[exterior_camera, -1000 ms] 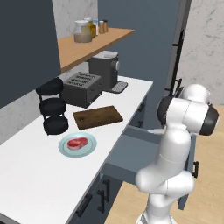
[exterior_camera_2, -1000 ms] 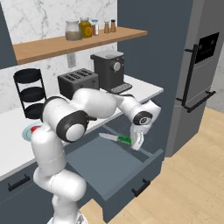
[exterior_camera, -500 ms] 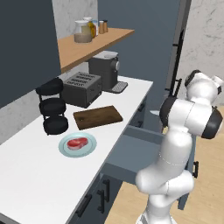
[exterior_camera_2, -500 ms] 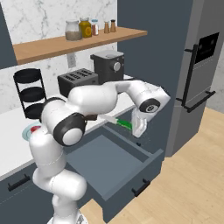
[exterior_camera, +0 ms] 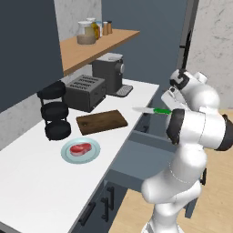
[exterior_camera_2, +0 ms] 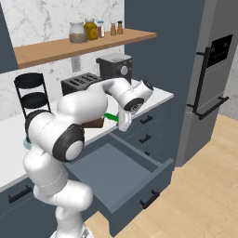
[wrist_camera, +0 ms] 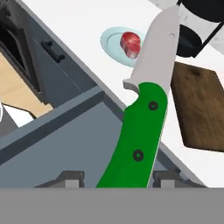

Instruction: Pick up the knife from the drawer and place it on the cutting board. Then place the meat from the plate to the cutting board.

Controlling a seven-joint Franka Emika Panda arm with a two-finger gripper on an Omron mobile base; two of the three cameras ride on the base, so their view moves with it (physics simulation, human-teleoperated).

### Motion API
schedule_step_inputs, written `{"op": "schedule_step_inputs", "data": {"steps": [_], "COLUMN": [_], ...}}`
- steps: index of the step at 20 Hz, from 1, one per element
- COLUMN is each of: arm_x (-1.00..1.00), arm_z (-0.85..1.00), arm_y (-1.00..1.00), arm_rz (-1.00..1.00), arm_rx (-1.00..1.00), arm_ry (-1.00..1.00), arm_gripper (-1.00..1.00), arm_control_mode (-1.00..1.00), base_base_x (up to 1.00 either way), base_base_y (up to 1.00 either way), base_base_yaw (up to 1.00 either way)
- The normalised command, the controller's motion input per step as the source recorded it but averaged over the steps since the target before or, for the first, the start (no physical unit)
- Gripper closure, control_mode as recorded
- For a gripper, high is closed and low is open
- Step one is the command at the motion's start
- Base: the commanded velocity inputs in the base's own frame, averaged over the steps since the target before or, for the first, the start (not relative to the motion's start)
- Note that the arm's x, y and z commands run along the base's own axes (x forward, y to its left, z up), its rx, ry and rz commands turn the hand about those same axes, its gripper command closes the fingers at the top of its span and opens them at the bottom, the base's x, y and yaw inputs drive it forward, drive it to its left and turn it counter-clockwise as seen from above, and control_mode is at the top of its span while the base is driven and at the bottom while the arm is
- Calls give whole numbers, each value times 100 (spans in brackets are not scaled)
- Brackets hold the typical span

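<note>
My gripper (exterior_camera: pixel 167 105) is shut on the green handle of the knife (exterior_camera: pixel 152 110) and holds it level above the open drawer (exterior_camera: pixel 136 157), blade pointing toward the counter. In the hand view the knife (wrist_camera: pixel 141 131) runs up between the fingertips (wrist_camera: pixel 72 176), its blade over the counter edge. The dark cutting board (exterior_camera: pixel 101 121) lies in front of the toaster. The red meat (exterior_camera: pixel 80 148) rests on the blue-green plate (exterior_camera: pixel 68 157). The meat (wrist_camera: pixel 130 42), plate (wrist_camera: pixel 109 39) and cutting board (wrist_camera: pixel 199 109) lie beyond the blade. From the right, the gripper (exterior_camera_2: pixel 124 120) hangs over the drawer (exterior_camera_2: pixel 116 172).
A toaster (exterior_camera: pixel 85 92) and a coffee machine (exterior_camera: pixel 109 73) stand at the back of the counter, with a black tiered stand (exterior_camera: pixel 54 111) to the left. A wooden shelf (exterior_camera: pixel 98 43) with jars hangs above. A tall cabinet with an oven (exterior_camera_2: pixel 209 79) stands on the right.
The arm has lifted the knife out of the drawer to above counter height and swung it toward the counter. The drawer stays open.
</note>
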Motion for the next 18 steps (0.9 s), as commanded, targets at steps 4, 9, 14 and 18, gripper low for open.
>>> {"op": "schedule_step_inputs", "data": {"steps": [4,9,14,18], "arm_x": [100,99,52,43], "arm_z": [0,0,0,-11], "arm_y": [80,54,37,70], "arm_rz": [13,18,20,10], "arm_rx": [0,-9,-1,0], "arm_ry": [0,2,0,0], "arm_gripper": [100,100,100,100], "arm_control_mode": [-100,-100,-100,-100], "base_base_x": [0,0,0,0], "base_base_y": [0,0,0,0], "base_base_yaw": [0,0,0,0]}}
